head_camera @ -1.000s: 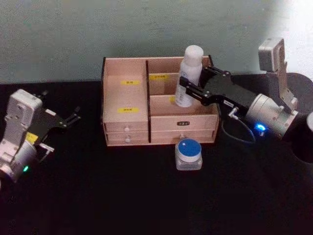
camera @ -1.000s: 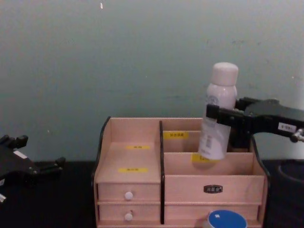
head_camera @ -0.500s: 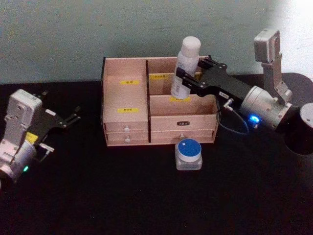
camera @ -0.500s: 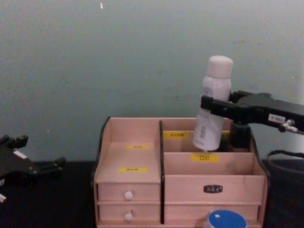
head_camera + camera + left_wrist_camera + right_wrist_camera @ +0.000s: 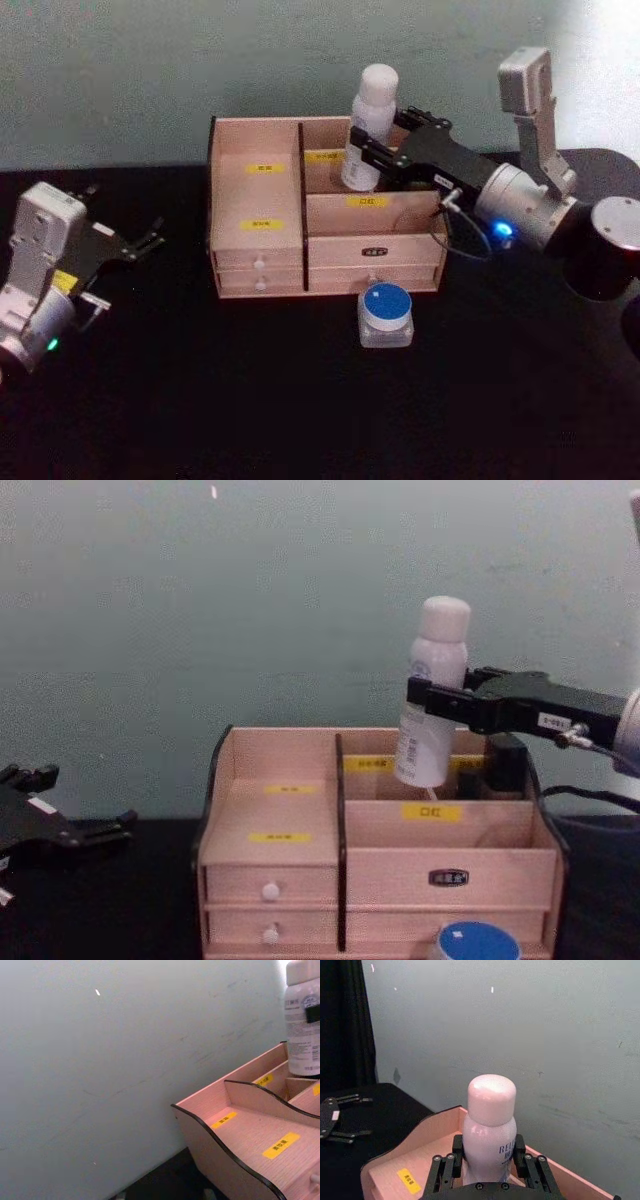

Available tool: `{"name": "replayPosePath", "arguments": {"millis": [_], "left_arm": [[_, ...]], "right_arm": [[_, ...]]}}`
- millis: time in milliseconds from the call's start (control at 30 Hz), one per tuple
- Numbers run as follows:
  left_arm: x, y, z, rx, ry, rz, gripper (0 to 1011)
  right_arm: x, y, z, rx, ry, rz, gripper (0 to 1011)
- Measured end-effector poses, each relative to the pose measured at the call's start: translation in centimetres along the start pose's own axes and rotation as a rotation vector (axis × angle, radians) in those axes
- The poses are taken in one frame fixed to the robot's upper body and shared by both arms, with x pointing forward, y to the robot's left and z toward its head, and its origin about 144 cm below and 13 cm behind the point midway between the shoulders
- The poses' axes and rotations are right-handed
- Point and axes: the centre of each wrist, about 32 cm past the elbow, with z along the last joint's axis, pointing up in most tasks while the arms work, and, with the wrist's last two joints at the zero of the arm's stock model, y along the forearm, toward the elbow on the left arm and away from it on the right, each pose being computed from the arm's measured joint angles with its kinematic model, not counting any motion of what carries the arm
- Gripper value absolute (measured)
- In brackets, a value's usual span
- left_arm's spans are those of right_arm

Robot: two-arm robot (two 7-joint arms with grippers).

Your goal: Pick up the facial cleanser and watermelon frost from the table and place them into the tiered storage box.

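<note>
right end effector (image 5: 362,150) is clamped around the middle of the facial cleanser (image 5: 367,118), one finger on each side of the bottle. the right arm reaches in from the right and over the back right corner of the tiered storage box (image 5: 258,200), forearm roughly level with the wrist out past the box's right wall.

step-wise i'd call this the placing of the first item. the bottle hangs nearly upright, leaning a little, with its cap well above the box and its base down at the rear right compartment, behind the middle tier's wall. can't tell if the base is touching the compartment floor. next move probably wants a bit more lowering, getting the bottle straight so it doesn't topple, then letting go and backing out upward without clipping the cap.

left end effector (image 5: 367,1116) sits parked out on the left of the black counter (image 5: 250,400), fingers spread with nothing in them.

watermelon frost (image 5: 386,315) is on the counter just in front of the box's lower right drawer, not yet picked up, so that's half the job left.
</note>
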Motion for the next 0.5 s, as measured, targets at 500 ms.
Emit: {"name": "replayPosePath", "arguments": {"millis": [500], "left_arm": [[0.0, 0.0, 0.0, 0.000, 0.000, 0.000, 1001]], "right_arm": [[0.2, 1.9, -0.4, -0.025, -0.015, -0.011, 593]]}}
